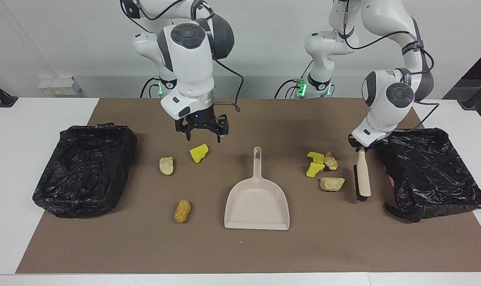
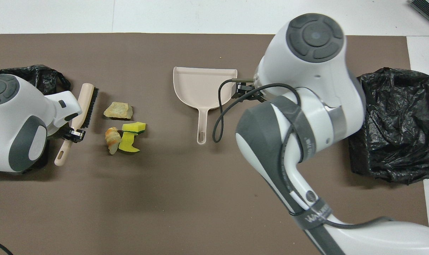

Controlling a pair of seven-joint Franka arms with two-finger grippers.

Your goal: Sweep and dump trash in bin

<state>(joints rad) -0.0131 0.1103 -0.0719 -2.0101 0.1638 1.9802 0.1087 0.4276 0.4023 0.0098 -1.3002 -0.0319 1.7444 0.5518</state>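
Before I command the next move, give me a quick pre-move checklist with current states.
1. Left gripper shut on the brush handle: ok.
2. Right gripper open, holding nothing, over the dustpan's edge: ok.
3. Dustpan gripped for sweeping: not ok, it lies flat, untouched.
4. Trash in the dustpan: not ok, four scraps beside the brush, three toward the right arm's end.
5. Bin beside the brush, open and lined: ok.
6. Brush bristles resting on the mat: cannot tell.
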